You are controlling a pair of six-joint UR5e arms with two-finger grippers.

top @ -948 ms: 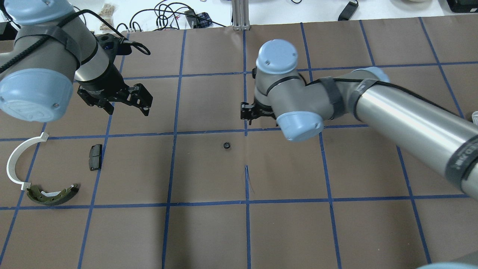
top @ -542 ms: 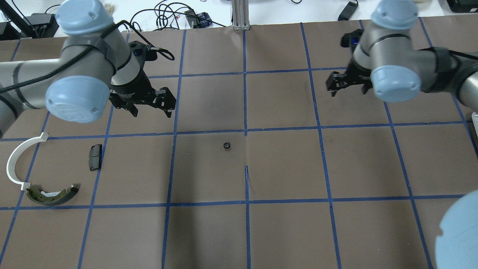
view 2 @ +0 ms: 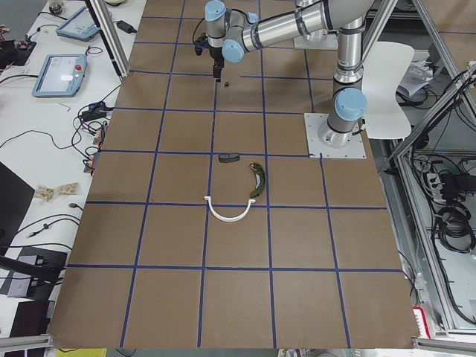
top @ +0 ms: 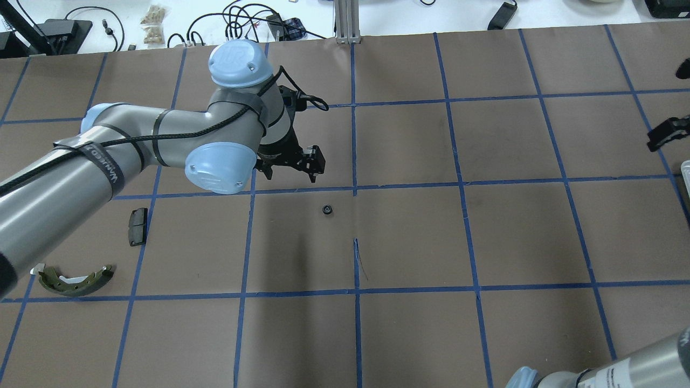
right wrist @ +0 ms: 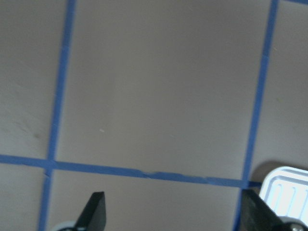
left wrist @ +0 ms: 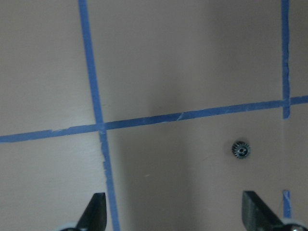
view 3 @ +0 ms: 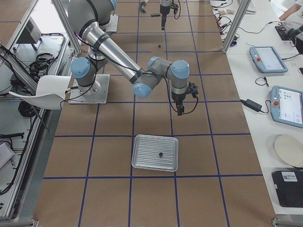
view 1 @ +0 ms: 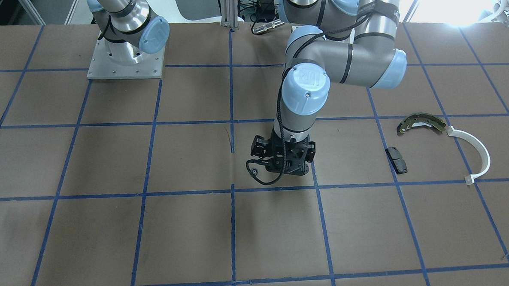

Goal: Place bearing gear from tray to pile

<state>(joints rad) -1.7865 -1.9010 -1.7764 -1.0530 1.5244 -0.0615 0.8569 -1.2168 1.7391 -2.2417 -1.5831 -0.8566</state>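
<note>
The bearing gear point(top: 326, 209), small, black and toothed, lies alone on the brown paper near the table's middle; it also shows in the left wrist view point(left wrist: 240, 149). My left gripper point(top: 291, 170) is open and empty, above the table just beyond the gear. My right gripper point(right wrist: 175, 216) is open and empty near the tray's corner point(right wrist: 284, 187). The silvery tray point(view 3: 142, 156) holds a small dark part point(view 3: 161, 154). The pile lies at the left: an olive shoe point(top: 75, 280), a black pad point(top: 137, 226) and a white arc point(view 1: 478, 150).
Blue tape lines grid the brown paper. A short tear point(top: 358, 258) runs through the paper near the gear. Grey base plates point(view 1: 124, 62) stand on the robot's side. Cables and small items point(top: 253, 24) lie past the far edge.
My left arm has swung right, from near the pile to just beyond the gear. My right arm has drawn back to the right, towards the tray. The gear has not moved.
</note>
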